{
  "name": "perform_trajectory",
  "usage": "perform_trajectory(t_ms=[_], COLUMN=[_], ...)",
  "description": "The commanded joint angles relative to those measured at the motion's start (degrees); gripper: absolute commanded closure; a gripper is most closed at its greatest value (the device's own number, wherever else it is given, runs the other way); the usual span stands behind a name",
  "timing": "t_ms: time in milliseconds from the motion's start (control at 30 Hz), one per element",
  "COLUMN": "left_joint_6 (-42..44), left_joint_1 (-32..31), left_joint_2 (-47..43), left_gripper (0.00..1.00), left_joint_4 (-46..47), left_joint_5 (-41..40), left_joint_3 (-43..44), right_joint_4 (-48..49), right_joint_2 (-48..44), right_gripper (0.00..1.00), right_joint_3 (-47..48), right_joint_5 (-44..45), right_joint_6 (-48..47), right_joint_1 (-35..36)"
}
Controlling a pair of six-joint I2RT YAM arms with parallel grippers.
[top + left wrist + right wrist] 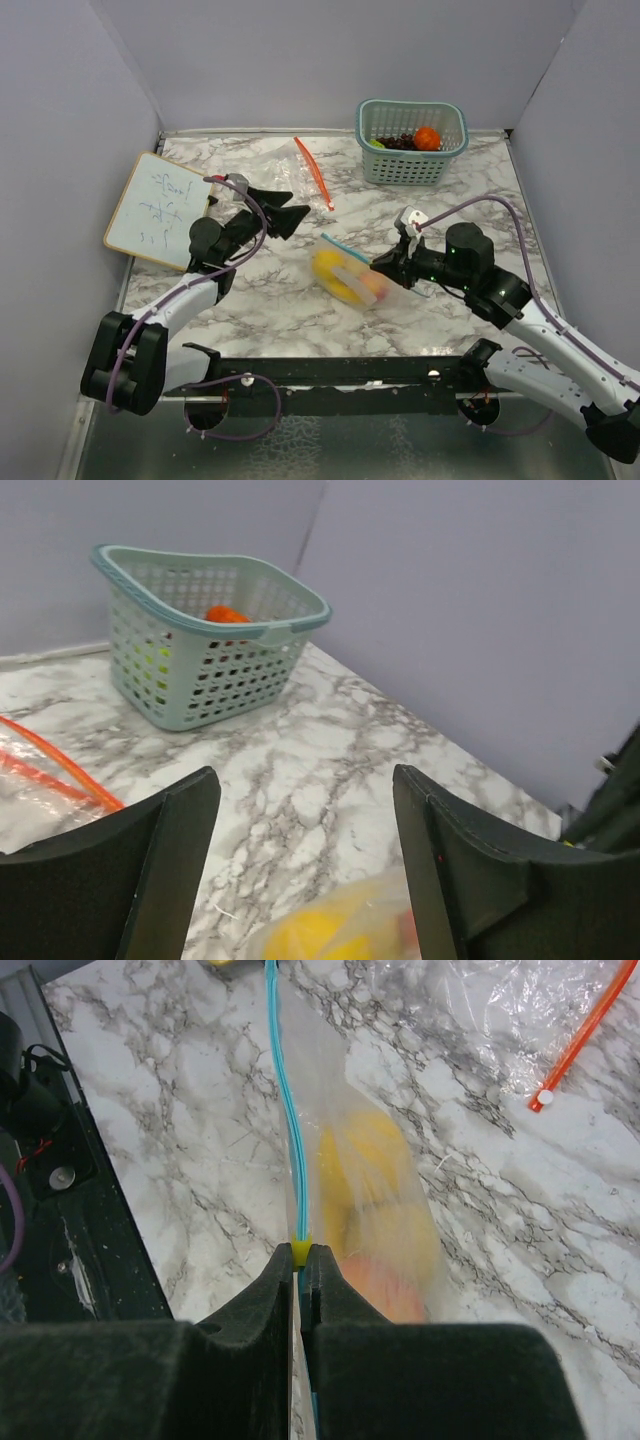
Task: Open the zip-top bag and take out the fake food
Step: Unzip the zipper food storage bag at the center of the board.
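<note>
Well in front of the basket [411, 141], the bag [345, 272] holds yellow fruit [365, 1165]; the right gripper [300, 1258] is pressed together on its zip slider [299, 1251], probably to pull it open. Well left of the basket, the left gripper [302, 815] hangs spread and empty.

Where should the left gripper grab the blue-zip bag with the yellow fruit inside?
Probably the free end of the blue zip strip, from the left: it is thin, straight and clear of the fruit; the right gripper clamps the strip near its middle.
</note>
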Motion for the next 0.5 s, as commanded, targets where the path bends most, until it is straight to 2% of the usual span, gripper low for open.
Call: perform_trajectory(t_ms=[0,167,300,367,467], left_joint_6=[-1.38,-5.36,-19.65,-19.68,-17.30], left_joint_1=[0.01,0.03,-0.56,-2.62,-5.16], left_joint_2=[-2.37,-0.31,8.18,10.90,12.12], left_gripper=[0.26,0.30,0.32,0.35,0.35], left_joint_4=[14.86,24.82,44.64,45.10,44.98], left_joint_5=[15.95,24.20,31.76,34.39,35.38], left_joint_3=[-1.90,-1.62,0.25,1.97,2.21], right_joint_4=[-0.99,-0.79,-0.89,-0.90,-1.16], right_joint_2=[1.14,0.56,0.14,0.02,0.09], right_gripper=[0.98,0.98,0.98,0.98,0.98], right_joint_3=[2.31,2.40,2.40,2.49,2.82], right_joint_5=[1.40,1.18,0.14,-0.14,-0.64], right_joint_6=[-0.95,-0.96,-0.67,-0.67,-0.75], right_joint_1=[-0.13,-0.17,-0.13,-0.13,-0.13])
